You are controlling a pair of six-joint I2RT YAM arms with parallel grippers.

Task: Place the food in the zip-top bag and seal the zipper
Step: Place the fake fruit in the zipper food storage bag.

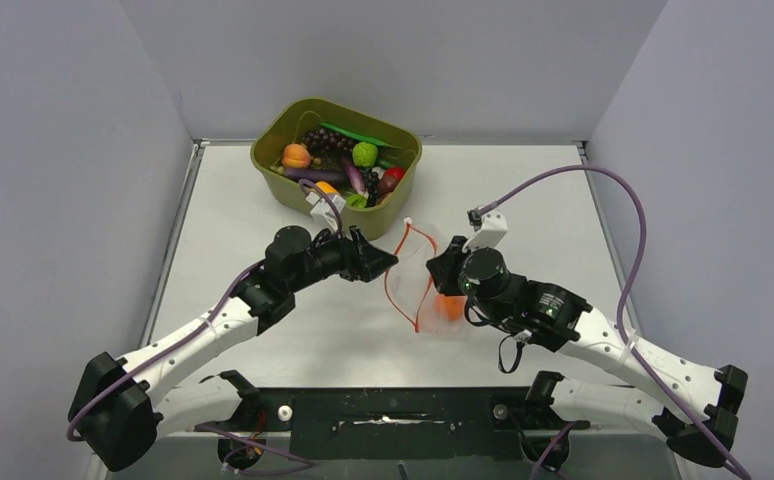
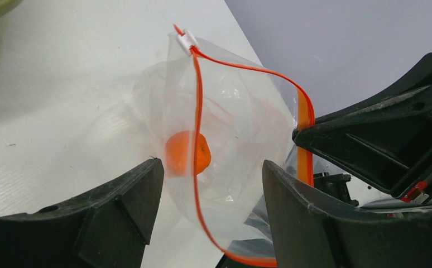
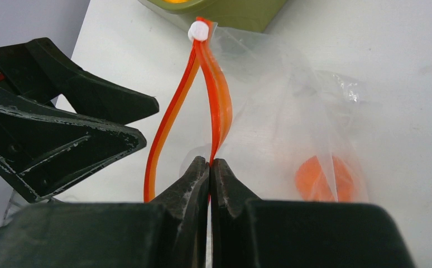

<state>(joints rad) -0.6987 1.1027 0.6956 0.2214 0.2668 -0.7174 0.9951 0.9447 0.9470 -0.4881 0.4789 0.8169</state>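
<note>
The clear zip-top bag (image 1: pixel 415 285) is held up over mid-table with its mouth held open in a loop. One orange round fruit (image 2: pixel 187 153) sits inside it and also shows in the right wrist view (image 3: pixel 322 178). My right gripper (image 3: pixel 209 162) is shut on one side of the red-orange zipper (image 3: pixel 220 106). My left gripper (image 2: pixel 212 164) is open, its fingers on either side of the zipper's other side (image 2: pixel 198 111) without gripping it. The white slider (image 2: pixel 187 40) sits at the far end of the mouth. The rest of the food, with grapes (image 1: pixel 325 140) and a green fruit (image 1: pixel 365 153), lies in the tub.
The olive-green tub (image 1: pixel 273 160) stands at the back, just beyond the bag and close to the left wrist. Grey walls close in the table on the left, right and back. The two grippers face each other a few centimetres apart.
</note>
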